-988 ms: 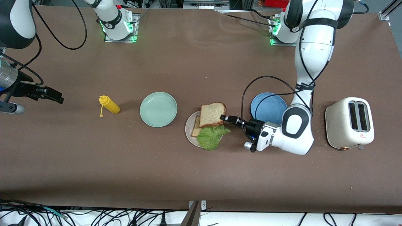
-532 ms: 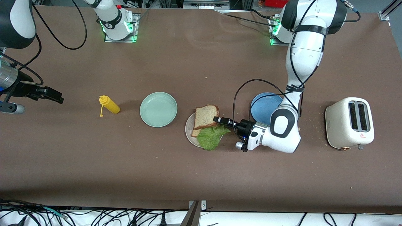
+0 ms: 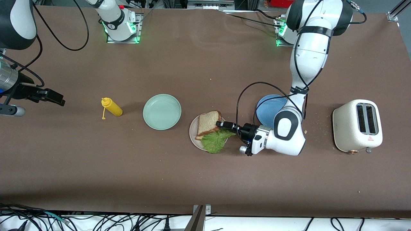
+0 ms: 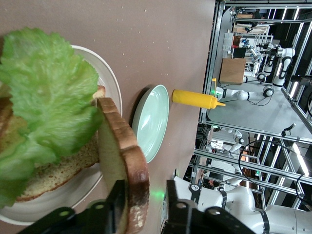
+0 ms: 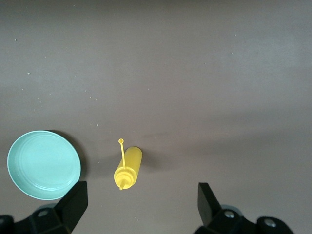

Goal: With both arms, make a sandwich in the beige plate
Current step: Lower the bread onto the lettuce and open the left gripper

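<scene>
The beige plate (image 3: 193,129) lies on the brown table (image 3: 205,179), between the mint green plate (image 3: 162,111) and the blue plate (image 3: 268,109). On the beige plate there is the bottom bread slice (image 4: 48,170), and the lettuce leaf (image 3: 216,141) lies on it and hangs over the plate rim on the side nearer to the front camera.

The top bread slice (image 3: 208,123) stands tilted over the plate, with one edge up between the fingers of the left gripper (image 3: 221,124). In the left wrist view this slice (image 4: 124,165) sits on its edge between the two black fingers (image 4: 114,214), and its lower part leans against the lettuce (image 4: 46,107). The jaws stand on both sides of the crust, but a small gap seems to be on one side, so I cannot tell if they really pinch it (the view is very close here).

The right gripper (image 3: 51,96) hangs over the table at the right arm's end and waits, its fingers (image 5: 73,204) spread wide with nothing between them. Under it are the upright yellow mustard bottle (image 5: 127,168) and the mint green plate (image 5: 44,165). The white toaster (image 3: 357,125) stands at the left arm's end of the table.
</scene>
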{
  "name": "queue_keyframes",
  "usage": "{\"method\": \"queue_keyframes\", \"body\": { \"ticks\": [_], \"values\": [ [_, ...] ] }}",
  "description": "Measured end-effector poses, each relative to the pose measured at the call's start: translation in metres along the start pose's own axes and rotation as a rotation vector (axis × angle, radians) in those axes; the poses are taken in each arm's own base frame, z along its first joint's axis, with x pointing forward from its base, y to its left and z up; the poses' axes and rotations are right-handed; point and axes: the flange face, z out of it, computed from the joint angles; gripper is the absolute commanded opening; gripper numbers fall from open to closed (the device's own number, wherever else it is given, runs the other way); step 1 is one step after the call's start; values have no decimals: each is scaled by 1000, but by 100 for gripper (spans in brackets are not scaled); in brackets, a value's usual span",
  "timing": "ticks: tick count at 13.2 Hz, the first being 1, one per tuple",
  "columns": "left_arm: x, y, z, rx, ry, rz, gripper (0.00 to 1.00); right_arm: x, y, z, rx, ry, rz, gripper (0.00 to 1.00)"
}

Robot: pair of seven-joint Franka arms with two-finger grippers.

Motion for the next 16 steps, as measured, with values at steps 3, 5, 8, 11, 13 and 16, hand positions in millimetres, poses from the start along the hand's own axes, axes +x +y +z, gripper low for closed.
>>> {"method": "queue_keyframes", "body": {
  "ticks": [3,5,8,11,13,16],
  "values": [
    [1,-3,-9,8,16,12,63,0,0,0,0,0,0,100],
    [3,-6,-22,17,35,13,63,0,0,0,0,0,0,100],
    [5,-17,-57,60,79,5,68,0,0,0,0,0,0,100],
    [6,-18,-95,157,103,9,75,0,0,0,0,0,0,100],
    [2,-20,-122,265,100,-18,87,0,0,0,0,0,-1,100],
    [-10,-19,-173,478,89,-71,100,0,0,0,0,0,-7,100]
  ]
}}
